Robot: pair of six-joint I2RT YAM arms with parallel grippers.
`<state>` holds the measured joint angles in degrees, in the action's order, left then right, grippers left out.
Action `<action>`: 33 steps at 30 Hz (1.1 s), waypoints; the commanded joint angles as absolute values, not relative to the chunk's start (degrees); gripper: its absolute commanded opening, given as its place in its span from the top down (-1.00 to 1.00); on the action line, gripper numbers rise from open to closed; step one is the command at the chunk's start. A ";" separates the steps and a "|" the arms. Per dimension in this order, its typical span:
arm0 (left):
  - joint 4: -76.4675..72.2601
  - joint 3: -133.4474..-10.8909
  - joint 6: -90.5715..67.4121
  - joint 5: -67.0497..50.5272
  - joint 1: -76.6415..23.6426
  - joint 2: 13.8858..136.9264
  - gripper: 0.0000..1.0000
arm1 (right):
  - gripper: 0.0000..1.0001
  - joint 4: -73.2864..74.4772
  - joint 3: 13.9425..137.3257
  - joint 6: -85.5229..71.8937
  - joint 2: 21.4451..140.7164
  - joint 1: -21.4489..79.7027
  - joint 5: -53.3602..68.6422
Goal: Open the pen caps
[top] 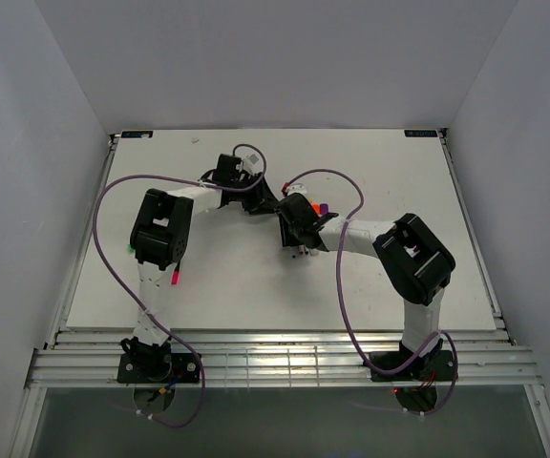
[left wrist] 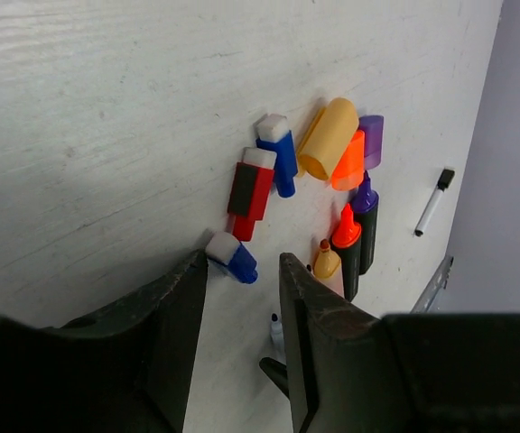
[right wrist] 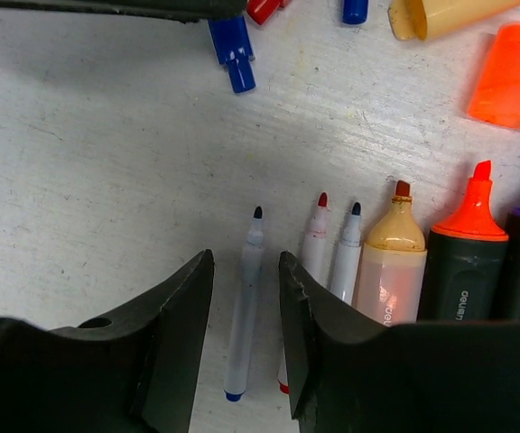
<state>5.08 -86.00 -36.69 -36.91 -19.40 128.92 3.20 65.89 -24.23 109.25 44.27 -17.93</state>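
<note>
Right gripper (right wrist: pixel 245 271) jaws parted, gripping nothing; thin uncapped pen (right wrist: pixel 242 334) lies on the table (right wrist: pixel 88 180) in the gap. Left gripper (left wrist: pixel 244 271) parted too, empty, tips just beside a blue cap (left wrist: pixel 233 255). More pen caps (left wrist: pixel 350 161) lie loose beyond it.

Three thin pens (right wrist: pixel 314 248) beside stubby highlighters (right wrist: pixel 463 271) on white table (right wrist: pixel 88 162)

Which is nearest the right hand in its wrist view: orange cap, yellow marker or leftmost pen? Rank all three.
1. Leftmost pen: lies in the gap between the right hand's fingers.
2. Yellow marker: just right of the hand, in the row of markers.
3. Orange cap: far top right, clearly farthest.
</note>
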 commanded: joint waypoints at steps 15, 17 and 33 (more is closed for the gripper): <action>10.99 -82.10 -34.71 -22.58 -16.96 113.83 -0.03 | 0.03 11.15 71.80 -20.12 94.32 42.72 -19.42; 8.01 -77.81 -36.72 -25.29 -17.14 110.68 -0.03 | 0.03 15.00 71.81 -21.61 92.47 39.57 -19.25; -10.45 -61.35 -43.86 -30.93 -25.22 100.81 -0.02 | 0.03 25.22 51.86 -24.61 76.46 0.62 -14.06</action>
